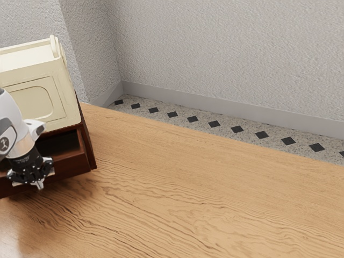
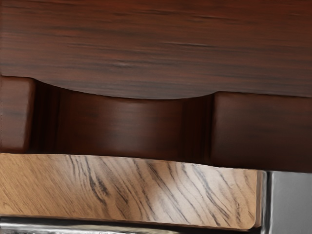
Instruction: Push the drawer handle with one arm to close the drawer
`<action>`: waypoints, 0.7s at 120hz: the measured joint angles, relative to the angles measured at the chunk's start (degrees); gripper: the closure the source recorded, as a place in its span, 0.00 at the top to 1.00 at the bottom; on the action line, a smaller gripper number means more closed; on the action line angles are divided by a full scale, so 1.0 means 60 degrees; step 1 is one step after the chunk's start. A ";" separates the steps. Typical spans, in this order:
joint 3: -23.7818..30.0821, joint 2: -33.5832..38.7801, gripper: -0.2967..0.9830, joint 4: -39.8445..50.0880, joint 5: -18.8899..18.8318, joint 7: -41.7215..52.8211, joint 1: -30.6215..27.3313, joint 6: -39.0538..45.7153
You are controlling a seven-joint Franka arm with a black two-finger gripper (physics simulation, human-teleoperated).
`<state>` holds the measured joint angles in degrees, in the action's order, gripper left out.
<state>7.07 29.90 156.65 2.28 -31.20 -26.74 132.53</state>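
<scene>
Drawer (image 1: 74, 166), at eight o'clock in the exterior view, stands open; closure incomplete. Gripper (image 1: 39, 185) at its front; open or closed state cannot be determined. Remaining: push scooped handle (image 2: 122, 124) until drawer seats.

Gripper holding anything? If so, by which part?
Nothing held, as far as I can see. My gripper is at the front of the open drawer, and the drawer's scooped edge is not gripped.

Drawer (image 1: 72, 166) is dk. brn., table (image 1: 177, 188) tan w/ dk. grain.
</scene>
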 joint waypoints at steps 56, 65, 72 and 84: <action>-0.0007 -0.0942 0.15 -0.0821 -0.0419 -0.0095 -0.0445 0.0268; -0.0010 -0.1052 0.15 -0.0917 -0.0471 -0.0099 -0.0531 0.0280; -0.0008 -0.1204 0.15 -0.0960 -0.0555 -0.0101 -0.0628 0.0340; -0.0007 -0.1402 0.15 -0.1095 -0.0635 -0.0102 -0.0693 0.0452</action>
<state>7.03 21.49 150.08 -1.53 -31.81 -30.89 135.24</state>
